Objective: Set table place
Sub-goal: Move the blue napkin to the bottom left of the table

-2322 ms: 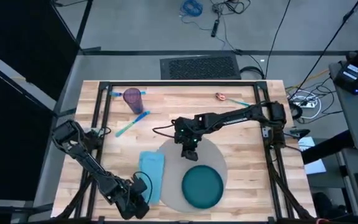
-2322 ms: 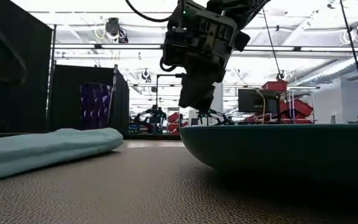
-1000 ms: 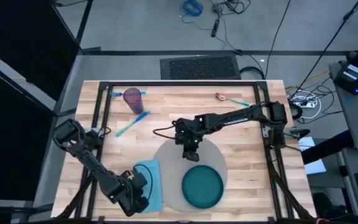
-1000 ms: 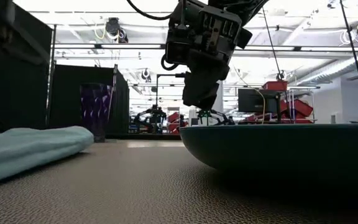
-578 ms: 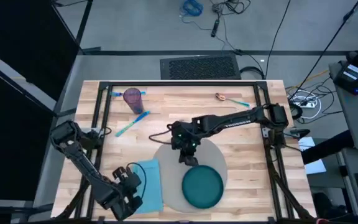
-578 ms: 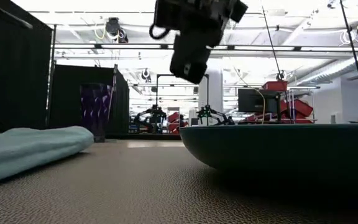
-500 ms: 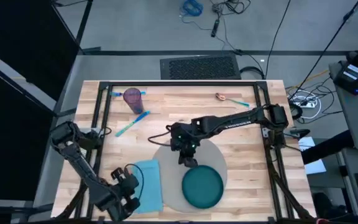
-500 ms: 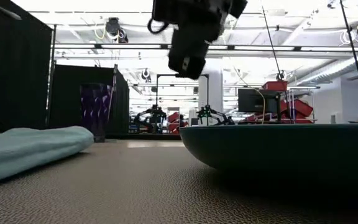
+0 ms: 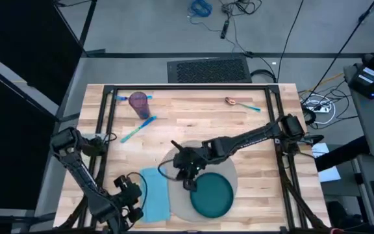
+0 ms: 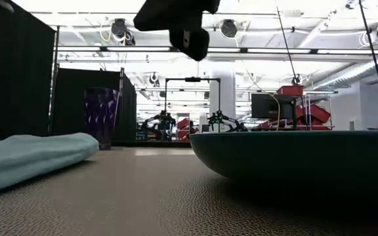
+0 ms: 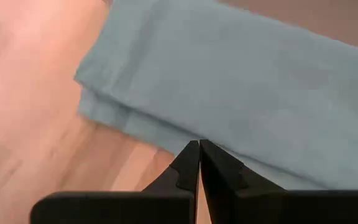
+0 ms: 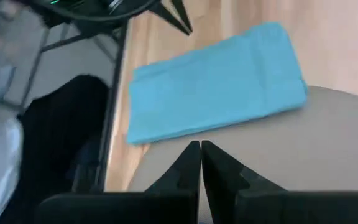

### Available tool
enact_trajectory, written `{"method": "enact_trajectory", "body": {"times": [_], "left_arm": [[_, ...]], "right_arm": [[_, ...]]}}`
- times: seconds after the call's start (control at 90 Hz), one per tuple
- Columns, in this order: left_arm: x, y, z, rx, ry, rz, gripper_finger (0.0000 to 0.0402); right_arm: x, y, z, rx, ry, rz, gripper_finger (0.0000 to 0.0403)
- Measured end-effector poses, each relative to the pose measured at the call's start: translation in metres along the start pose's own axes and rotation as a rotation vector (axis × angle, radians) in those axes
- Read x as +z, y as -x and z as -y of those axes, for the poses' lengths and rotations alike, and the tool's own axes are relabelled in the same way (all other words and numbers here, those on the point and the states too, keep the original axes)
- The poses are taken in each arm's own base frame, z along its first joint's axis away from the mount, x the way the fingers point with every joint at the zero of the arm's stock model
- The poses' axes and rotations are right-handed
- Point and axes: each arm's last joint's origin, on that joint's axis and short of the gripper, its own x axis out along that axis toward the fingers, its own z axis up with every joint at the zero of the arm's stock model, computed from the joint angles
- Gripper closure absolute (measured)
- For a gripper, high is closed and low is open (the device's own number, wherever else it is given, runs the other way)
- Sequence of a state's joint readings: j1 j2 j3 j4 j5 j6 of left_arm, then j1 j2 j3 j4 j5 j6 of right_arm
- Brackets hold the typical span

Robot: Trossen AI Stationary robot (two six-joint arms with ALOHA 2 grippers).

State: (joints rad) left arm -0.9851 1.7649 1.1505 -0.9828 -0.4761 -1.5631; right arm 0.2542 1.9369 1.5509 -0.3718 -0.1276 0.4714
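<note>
Now we see both end effectors, left [image 9: 133,209] and right [image 9: 188,184], pinched closed and empty, the right one above the pebbled round grey placemat [image 9: 177,198] on the pale-plank surface [image 9: 187,117].

Right gripper [image 9: 188,182] hangs over the placemat [image 9: 178,198], fingers together, teal plate [image 9: 211,194] just beside it. Napkin [image 9: 152,194] lies along the placemat's left edge, left gripper [image 9: 130,203] closed at its near corner. Wide bare table [image 9: 252,140] behind; purple cup [image 9: 138,102] at the far left.
</note>
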Motion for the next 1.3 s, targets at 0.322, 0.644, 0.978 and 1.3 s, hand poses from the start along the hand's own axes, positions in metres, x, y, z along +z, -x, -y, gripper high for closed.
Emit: {"method": "enact_trajectory", "body": {"times": [0.322,0.644,0.978,1.3], "left_arm": [[0.026,-0.012,-0.018,0.187,-0.088,0.015,0.0402],[-0.004,0.043,-0.055,0.011,0.220,0.513,0.0402],[0.009,0.024,-0.056,0.014,0.313,0.520,0.0402],[0.035,0.010,-0.058,0.122,0.331,0.463,0.0402]], "right_arm": [[-0.031,0.009,0.004,-0.257,-0.014,-0.237,0.0403],[-0.091,0.067,-0.055,-0.785,0.219,-0.017,0.0403],[-0.141,0.103,-0.017,-0.519,0.246,0.301,0.0403],[-0.156,0.122,0.045,-0.080,0.162,0.647,0.0403]]}}
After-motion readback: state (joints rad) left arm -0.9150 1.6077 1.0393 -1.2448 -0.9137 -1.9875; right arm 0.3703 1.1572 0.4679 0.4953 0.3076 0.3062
